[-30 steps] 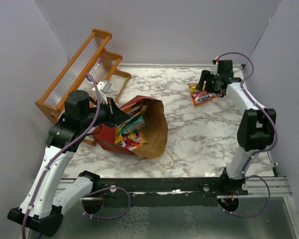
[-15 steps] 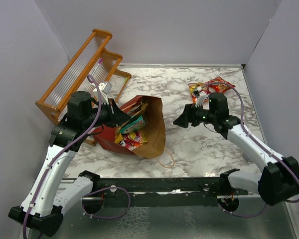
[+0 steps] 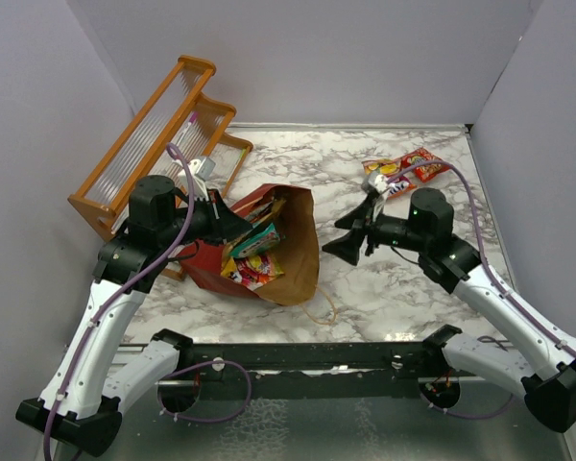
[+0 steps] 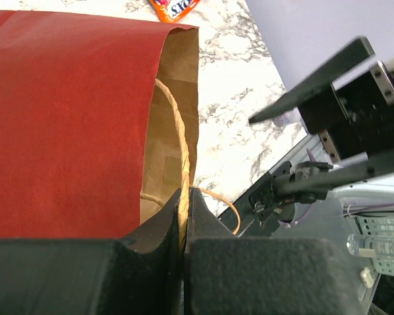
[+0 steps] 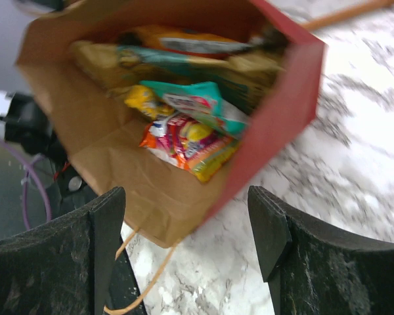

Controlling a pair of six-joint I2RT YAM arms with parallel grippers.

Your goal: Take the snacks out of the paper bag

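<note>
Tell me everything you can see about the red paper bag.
The paper bag lies tipped on its side on the marble table, mouth gaping open. Red outside, brown kraft inside, creased. Colourful snacks lie inside. The left gripper pinches one twine handle; another loops onto the table.

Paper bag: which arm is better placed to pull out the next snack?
Right. The right end effector is open, facing the mouth of the paper bag, snacks straight ahead in its wrist view. The left end effector is shut on the twine handle, holding the bag.
</note>
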